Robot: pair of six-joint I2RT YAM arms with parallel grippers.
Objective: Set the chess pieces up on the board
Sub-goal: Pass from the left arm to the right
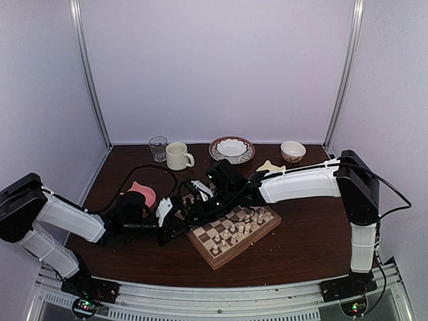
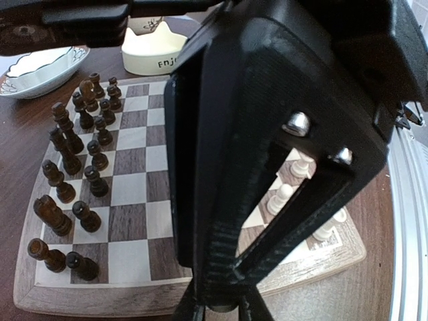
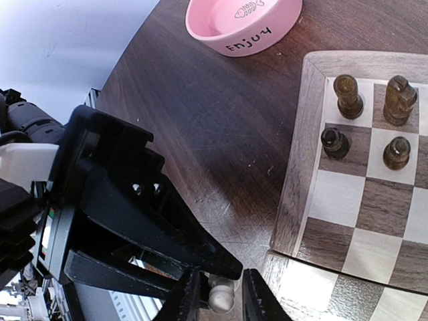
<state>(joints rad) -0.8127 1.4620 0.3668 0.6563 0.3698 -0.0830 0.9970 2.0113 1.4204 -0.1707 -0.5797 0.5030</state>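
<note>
Overhead and wrist views, largest item first. The dark wooden counter (image 1: 314, 227) fills the middle of the overhead view. The left arm (image 1: 67, 221) enters from the lower left and the right arm (image 1: 301, 182) from the right. Both meet just left of the board (image 2: 100, 293), which lies turned at an angle at lower centre.

Along the far edge of the counter stand a glass (image 1: 158, 148), a mug (image 1: 178, 156), a patterned dish (image 1: 249, 155) and a small bowl (image 1: 293, 151). A pink bowl (image 3: 254, 43) sits left of the board.

The two end effectors point tip to tip. The left end effector (image 2: 221, 313) is closed almost fully, and a cream chess piece (image 3: 221, 291) sits at its tip. The right end effector (image 3: 222, 307) stands narrowly open. Its fingers (image 3: 190, 301) bracket that same piece, with thin gaps on either side.

The held piece hangs at bottom centre of the right wrist view, just beside the board's rim.

On the board, dark pieces (image 2: 63, 154) stand in two rows at the left of the left wrist view. Other cream chess pieces (image 2: 281, 197) show at the right, partly hidden behind the right end effector.
</note>
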